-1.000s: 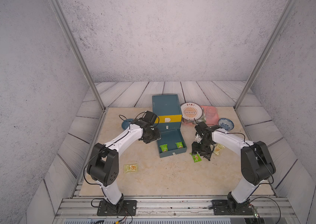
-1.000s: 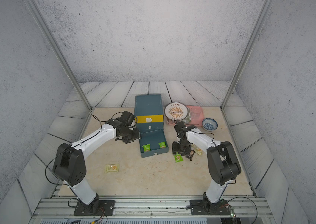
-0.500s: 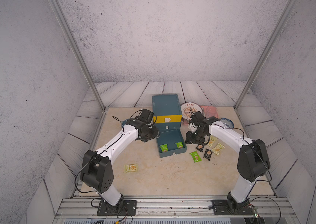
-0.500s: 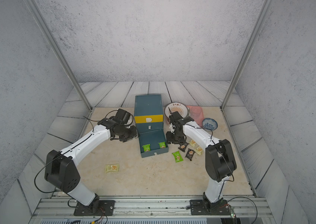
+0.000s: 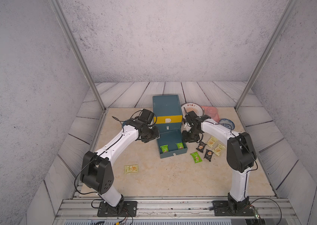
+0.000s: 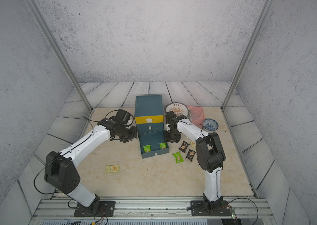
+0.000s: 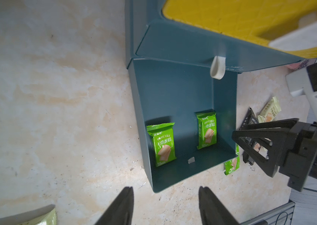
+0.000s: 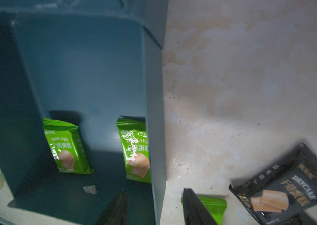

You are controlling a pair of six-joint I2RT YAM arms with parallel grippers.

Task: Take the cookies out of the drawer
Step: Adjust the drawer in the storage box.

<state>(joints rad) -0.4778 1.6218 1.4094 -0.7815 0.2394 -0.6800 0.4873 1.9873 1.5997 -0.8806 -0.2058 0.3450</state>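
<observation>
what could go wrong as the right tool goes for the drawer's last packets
1. The right tool straddles the drawer side wall; lowering may hit it or shove the drawer.
2. The green packet inside lies right by that wall, leaving a finger little room.
3. The green packet outside sits beside the tool and could get nudged.

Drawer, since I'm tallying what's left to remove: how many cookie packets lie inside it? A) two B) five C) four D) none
A: the open drawer holds one green packet and a second green packet, nothing more.
</observation>
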